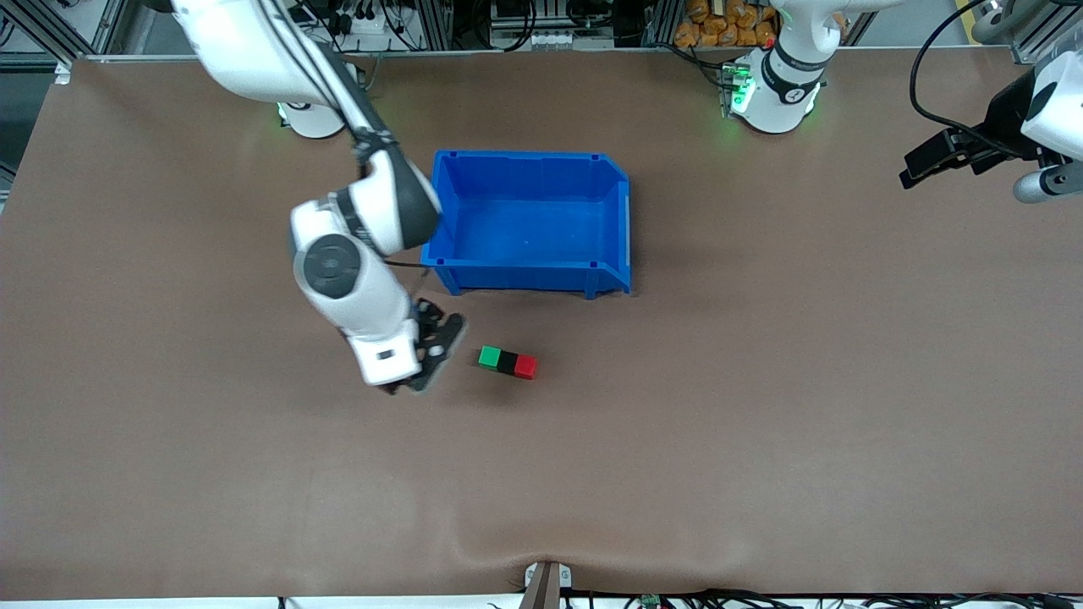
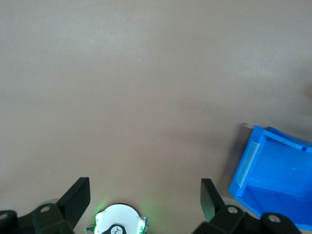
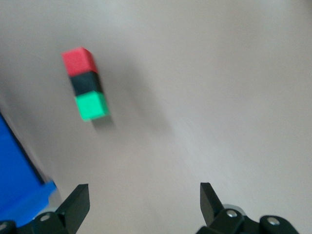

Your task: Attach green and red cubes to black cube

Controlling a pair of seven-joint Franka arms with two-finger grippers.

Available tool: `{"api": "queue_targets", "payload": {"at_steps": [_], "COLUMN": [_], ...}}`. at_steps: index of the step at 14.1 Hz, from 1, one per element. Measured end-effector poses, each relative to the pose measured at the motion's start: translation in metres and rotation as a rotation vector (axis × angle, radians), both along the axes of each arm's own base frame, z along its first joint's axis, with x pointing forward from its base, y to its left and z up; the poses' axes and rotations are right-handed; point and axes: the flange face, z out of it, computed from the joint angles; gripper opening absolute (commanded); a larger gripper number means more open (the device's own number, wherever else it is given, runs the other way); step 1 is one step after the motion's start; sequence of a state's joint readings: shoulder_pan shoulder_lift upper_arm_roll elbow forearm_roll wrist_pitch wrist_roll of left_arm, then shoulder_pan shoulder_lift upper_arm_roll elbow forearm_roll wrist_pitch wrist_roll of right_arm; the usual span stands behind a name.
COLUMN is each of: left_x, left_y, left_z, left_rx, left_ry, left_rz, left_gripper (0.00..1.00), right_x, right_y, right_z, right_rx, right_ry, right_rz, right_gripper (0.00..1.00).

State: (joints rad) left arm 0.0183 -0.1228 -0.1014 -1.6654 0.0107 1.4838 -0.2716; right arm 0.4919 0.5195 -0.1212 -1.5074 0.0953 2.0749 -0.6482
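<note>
On the worktop (image 1: 761, 423), nearer the camera than the blue bin (image 1: 531, 222): green cube (image 1: 489, 357), black cube (image 1: 507, 362), red cube (image 1: 526, 366) touching in a row. Right gripper (image 1: 431, 347) beside the green end, fingers apart, empty. Left gripper (image 2: 145, 195) parked, fingers apart. Cubes look light, rigid; pinch opposite flat faces.

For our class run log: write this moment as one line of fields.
cubes: small green cube, black cube, red cube joined in row | right gripper: open, beside row | left gripper: open, waiting
</note>
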Motion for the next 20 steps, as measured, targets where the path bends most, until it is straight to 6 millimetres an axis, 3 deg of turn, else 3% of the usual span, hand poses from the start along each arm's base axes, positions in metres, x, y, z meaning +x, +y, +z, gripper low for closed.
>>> {"api": "queue_targets", "payload": {"at_steps": [3, 7, 10, 13, 18, 20], "left_x": [0.000, 0.001, 0.002, 0.005, 0.008, 0.007], "left_y": [-0.001, -0.001, -0.001, -0.001, -0.009, -0.021], "left_z": [0.000, -0.003, -0.003, -0.004, -0.009, -0.009], "left_rx": [0.004, 0.005, 0.005, 0.003, 0.003, 0.010], "left_ry": [-0.003, 0.001, 0.000, -0.015, -0.020, -0.024], "left_rz": [-0.005, -0.007, -0.007, -0.006, -0.025, -0.048], "left_gripper": [1.00, 1.00, 1.00, 1.00, 1.00, 1.00], "right_x": [0.011, -0.006, -0.012, -0.021, -0.058, -0.079], "right_y": [-0.097, -0.183, -0.216, -0.254, -0.311, -0.321], "right_z": [0.058, 0.133, 0.178, 0.208, 0.240, 0.244], "right_rx": [0.002, 0.017, -0.013, -0.018, -0.002, 0.003], "right_ry": [0.039, 0.062, 0.040, 0.015, 0.034, 0.059], "right_rz": [-0.133, -0.245, -0.285, -0.395, -0.669, -0.781], "right_gripper": [1.00, 1.00, 1.00, 1.00, 1.00, 1.00]}}
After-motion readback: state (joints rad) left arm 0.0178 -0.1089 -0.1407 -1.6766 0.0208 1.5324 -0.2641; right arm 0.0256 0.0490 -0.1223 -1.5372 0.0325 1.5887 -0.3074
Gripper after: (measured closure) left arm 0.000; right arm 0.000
